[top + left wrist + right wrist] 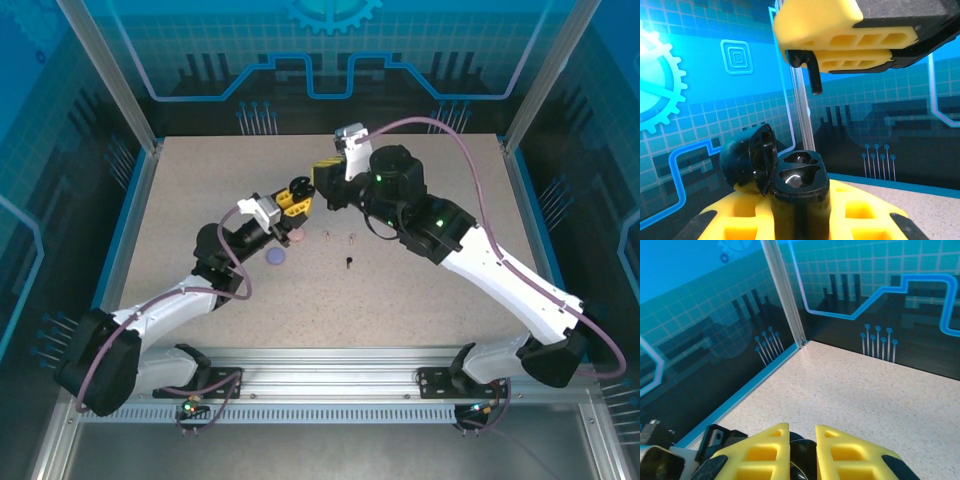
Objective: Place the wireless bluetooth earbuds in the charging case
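While earbuds [348,263] lie loose on the table [430,300] (top view), little is judged done. Left wrist: an open black case [799,176] is clamped by the left gripper [800,217], a black earbud [812,76] pinched above by the right gripper [805,54]. Right wrist: fingers [766,450] shown narrow.

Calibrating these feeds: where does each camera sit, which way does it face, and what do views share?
Top external: above, behind the robot, looking down on the speckled table; left arm, right arm show.
Left wrist: looks past the left gripper, shut on an open round black charging case, towards a corner post; the right gripper above pinches a black stemmed earbud.
Right wrist: looks over its own yellow fingers across the table to the far-left post.
Shared: top and left wrist both show the grippers close together.
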Tool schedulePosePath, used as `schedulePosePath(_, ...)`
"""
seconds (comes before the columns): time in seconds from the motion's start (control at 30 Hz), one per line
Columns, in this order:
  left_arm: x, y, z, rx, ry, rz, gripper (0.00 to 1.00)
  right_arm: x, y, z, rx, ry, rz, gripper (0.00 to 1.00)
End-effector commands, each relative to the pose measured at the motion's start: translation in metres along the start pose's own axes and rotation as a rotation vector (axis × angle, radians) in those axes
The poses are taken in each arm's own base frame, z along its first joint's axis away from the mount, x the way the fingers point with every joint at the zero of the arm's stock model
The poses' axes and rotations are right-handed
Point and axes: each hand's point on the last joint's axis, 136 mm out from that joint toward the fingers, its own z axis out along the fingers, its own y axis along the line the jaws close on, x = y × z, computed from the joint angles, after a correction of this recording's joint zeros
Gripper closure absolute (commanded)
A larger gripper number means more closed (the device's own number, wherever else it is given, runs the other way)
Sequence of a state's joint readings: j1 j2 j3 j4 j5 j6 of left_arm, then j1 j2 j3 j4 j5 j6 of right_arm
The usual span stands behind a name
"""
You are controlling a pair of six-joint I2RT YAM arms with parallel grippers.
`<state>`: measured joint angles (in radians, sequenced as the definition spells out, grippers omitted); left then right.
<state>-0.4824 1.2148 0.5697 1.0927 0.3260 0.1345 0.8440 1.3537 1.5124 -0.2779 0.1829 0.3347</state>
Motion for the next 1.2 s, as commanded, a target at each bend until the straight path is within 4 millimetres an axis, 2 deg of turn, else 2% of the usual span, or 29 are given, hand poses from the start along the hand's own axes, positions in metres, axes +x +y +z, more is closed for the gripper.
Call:
schedulePosePath(0.0, -0.014, -0.004, 0.006, 0.026, -0.028, 0.062, 1.0, -0.019, 0.027, -0.011, -0.102, -0.116, -0.046, 0.85)
schedulePosePath(0.13, -0.014, -0.005, 0.008, 0.03, -0.028, 0.059, 1.0, -0.013, 0.034, -0.012, -0.133, -0.138, -0.055, 0.85)
schedulePosePath(0.47, -0.015, -0.008, 0.009, 0.032, -0.028, 0.06, 1.0, -0.001, 0.037, -0.004, -0.147, -0.12, -0.038, 0.85)
schedulePosePath(1.17, -0.019, -0.007, 0.009, 0.024, -0.033, 0.075, 1.0, 0.026, 0.028, 0.004, -0.117, -0.063, -0.017, 0.87)
